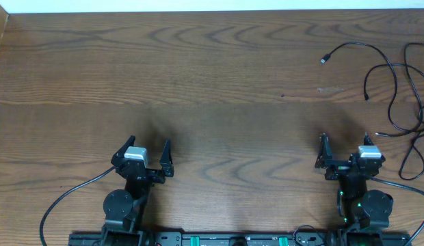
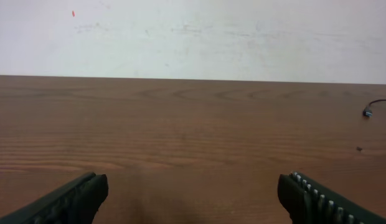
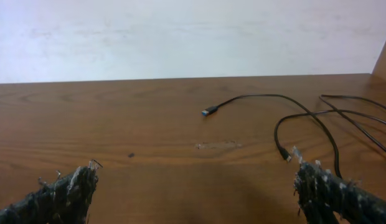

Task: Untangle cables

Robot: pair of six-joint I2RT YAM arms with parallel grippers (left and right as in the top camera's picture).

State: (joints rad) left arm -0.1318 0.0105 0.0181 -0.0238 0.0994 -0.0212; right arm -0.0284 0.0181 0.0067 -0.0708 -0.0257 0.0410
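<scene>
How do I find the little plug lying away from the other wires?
On the brown wooden table, look to its far right side, where thin black cables loop over each other. One arcs leftward out of the bunch and ends in a small USB plug, the leftmost end, alone on bare wood.

The table [image 1: 212, 82] is mid-brown wood with darker looping grain bands. The wall [image 2: 193, 37] behind it is off-white, with one small red speck [image 2: 73, 13] at 11 o'clock in the left wrist view. The cables [image 1: 396, 75], at 2 o'clock in the overhead view, are black, and one USB plug [image 3: 208, 112] shows a bluish tip. The left gripper [image 1: 150, 142] and right gripper [image 1: 345, 139] are black, each with a silver-white block [image 1: 135, 153]; the right one's fingers [image 3: 62, 193] are flecked grey, and small green lights [image 1: 358, 203] glow at 5 o'clock.
</scene>
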